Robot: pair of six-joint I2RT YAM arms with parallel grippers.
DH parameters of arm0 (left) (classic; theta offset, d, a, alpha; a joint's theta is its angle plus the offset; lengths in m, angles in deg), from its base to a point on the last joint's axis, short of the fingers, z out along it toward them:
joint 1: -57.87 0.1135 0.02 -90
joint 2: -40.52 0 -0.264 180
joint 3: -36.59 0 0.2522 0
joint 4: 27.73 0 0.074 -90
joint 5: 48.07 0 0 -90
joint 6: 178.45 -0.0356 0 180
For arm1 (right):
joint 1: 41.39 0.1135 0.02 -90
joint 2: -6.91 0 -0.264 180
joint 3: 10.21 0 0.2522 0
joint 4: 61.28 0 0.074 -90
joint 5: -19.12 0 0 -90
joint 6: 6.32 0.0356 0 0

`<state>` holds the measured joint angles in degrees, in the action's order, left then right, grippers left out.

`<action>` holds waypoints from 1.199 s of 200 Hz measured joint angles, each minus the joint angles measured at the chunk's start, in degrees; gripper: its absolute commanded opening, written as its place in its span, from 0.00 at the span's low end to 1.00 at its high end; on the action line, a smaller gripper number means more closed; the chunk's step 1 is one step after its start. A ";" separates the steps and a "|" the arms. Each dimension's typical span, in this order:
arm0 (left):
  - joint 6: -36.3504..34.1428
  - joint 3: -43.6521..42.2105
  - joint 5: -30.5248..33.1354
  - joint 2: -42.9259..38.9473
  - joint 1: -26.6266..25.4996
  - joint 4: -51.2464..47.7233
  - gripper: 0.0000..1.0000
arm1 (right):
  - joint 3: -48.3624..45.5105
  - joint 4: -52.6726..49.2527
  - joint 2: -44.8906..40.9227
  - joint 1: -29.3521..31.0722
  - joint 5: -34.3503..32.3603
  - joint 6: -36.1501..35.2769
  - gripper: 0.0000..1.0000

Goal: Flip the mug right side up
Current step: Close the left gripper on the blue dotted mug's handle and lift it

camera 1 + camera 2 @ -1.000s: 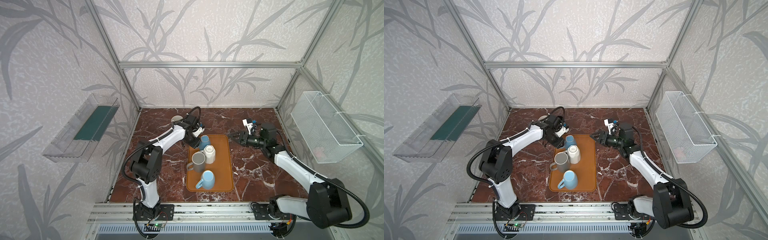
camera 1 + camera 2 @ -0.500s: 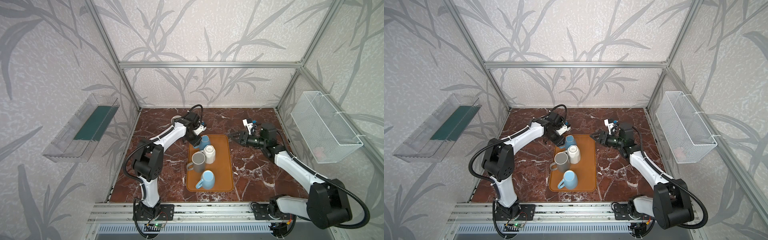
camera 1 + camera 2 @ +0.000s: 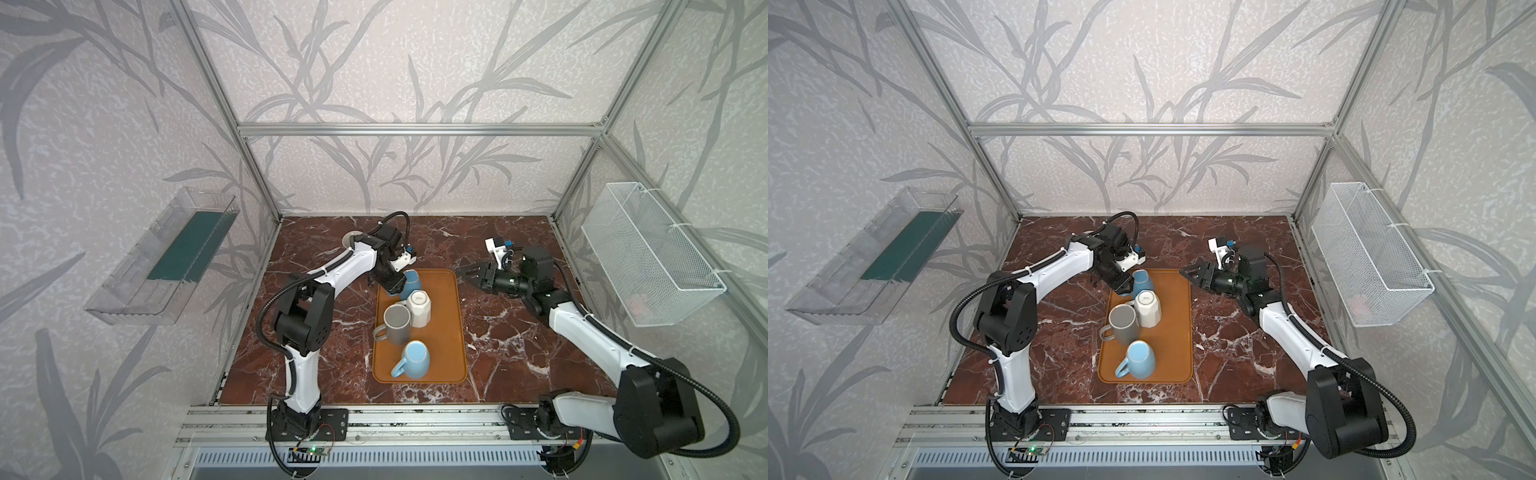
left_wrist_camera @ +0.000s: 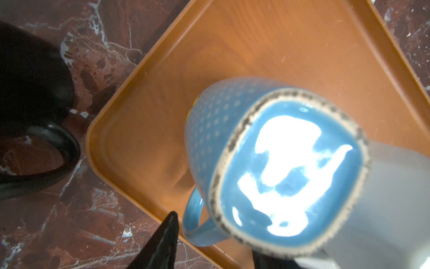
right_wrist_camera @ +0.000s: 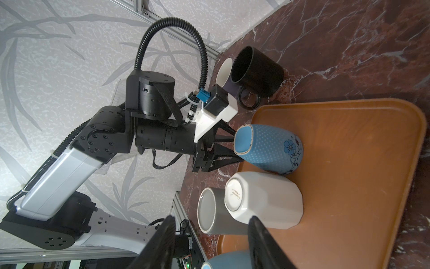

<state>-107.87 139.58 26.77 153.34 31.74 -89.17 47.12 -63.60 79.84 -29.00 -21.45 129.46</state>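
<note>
The blue dotted mug (image 5: 267, 149) is seen upside down at the tray's (image 3: 444, 316) far left corner, crowded by a white mug (image 3: 419, 308). Its handle is straddled by the half-spread left end effector (image 5: 236, 146), one finger (image 4: 167, 233) just clear of the handle. A black mug (image 5: 256, 72) is set on the table (image 3: 519, 332) nearby. The right end effector (image 3: 471, 274) is held parted and empty beside the tray.

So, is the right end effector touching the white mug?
Apart. Both top views show bare tray between the right end effector and the white mug.

Left fingers (image 5: 223, 160) parted, pointing downward, right fingers (image 5: 162, 244) parted, held level.
</note>
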 measured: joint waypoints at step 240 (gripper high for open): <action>1.68 -0.46 -1.86 0.20 -0.07 0.35 0.00 | -0.07 -0.17 -0.66 0.00 -0.48 -0.20 0.51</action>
<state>-106.19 139.12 24.92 153.53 31.67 -88.82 47.06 -63.78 79.18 -29.00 -21.94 129.27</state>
